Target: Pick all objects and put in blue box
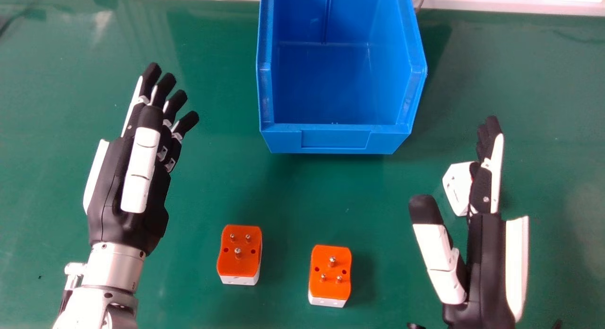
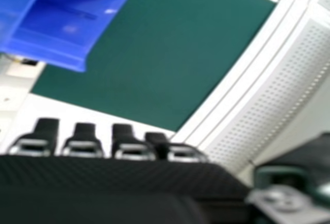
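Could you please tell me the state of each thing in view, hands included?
Blue box: upright, nothing visible inside.
Left orange plug: outside the box, pins up.
Right orange plug: outside the box, pins up.
White block: outside the box, partly hidden.
Left hand: open, empty.
Right hand: open, empty.

A lab or workshop: green worktop (image 1: 212, 187), perforated panel (image 2: 291, 69).

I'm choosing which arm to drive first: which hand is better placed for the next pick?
Right, I'd say. The open right hand is right by the white block, its fingers partly covering it in the head view. The left hand, also open, is farther from the nearest orange-topped block.
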{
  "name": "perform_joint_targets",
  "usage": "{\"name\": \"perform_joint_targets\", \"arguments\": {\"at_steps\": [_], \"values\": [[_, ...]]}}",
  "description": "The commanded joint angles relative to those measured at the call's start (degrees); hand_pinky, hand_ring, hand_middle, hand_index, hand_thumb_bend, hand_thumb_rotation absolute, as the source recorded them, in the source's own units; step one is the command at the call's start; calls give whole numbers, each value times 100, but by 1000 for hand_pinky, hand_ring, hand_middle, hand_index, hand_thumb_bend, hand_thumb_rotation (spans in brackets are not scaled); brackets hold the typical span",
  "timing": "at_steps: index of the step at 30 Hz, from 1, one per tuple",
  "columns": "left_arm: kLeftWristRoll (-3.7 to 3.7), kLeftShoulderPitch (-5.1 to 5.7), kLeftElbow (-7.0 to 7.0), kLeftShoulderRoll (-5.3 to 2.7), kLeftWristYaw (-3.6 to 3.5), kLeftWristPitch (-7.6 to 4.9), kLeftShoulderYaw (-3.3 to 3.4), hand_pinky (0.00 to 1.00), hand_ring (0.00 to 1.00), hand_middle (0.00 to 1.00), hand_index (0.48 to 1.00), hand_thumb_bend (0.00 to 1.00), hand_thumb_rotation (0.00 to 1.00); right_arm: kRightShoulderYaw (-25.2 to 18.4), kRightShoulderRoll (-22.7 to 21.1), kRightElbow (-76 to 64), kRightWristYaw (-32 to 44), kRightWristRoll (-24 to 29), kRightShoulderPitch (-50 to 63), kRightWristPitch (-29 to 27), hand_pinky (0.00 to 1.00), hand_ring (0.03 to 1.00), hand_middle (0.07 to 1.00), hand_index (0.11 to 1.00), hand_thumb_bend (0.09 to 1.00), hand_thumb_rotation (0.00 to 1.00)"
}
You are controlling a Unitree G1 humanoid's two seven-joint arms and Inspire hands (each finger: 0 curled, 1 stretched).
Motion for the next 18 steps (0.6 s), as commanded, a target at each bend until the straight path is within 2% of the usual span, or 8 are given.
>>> {"name": "perform_joint_targets", "arguments": {"at_steps": [1,3,5,9,12,14,16,18], "values": [[63,88,-193,-2,39,-94,37,916,961,982,971,730,792,-41,-31,-114,86,78,-72,-41,974,1000,1000,1000,588,1000],[61,249,-303,-6,91,-140,68,916,961,982,971,730,792,-63,-75,-18,226,161,-219,-54,974,1000,1000,1000,588,1000],[44,327,-366,-16,118,-145,79,917,961,980,969,750,792,-85,-85,36,301,209,-287,-87,975,1000,1000,1000,589,1000],[0,344,-359,-52,130,-141,72,917,961,980,969,750,792,-163,-150,61,422,302,-350,-108,975,1000,1000,1000,589,1000],[75,347,-346,-161,206,-196,18,921,964,983,971,755,794,-407,-347,3,366,32,-509,-203,974,999,1000,1000,586,1000],[120,372,-352,-218,247,-234,-12,921,964,983,971,755,794,-622,-527,-253,330,-470,-620,4,974,999,1000,1000,586,1000],[134,403,-367,-269,282,-270,-33,921,964,983,971,755,794,-926,-709,-859,477,-1455,-694,661,974,999,1000,1000,586,1000],[229,441,-379,-289,371,-323,-25,922,964,984,972,752,792,-1354,-984,-2076,1884,-2463,-795,1755,974,999,1000,1000,590,998]]}}
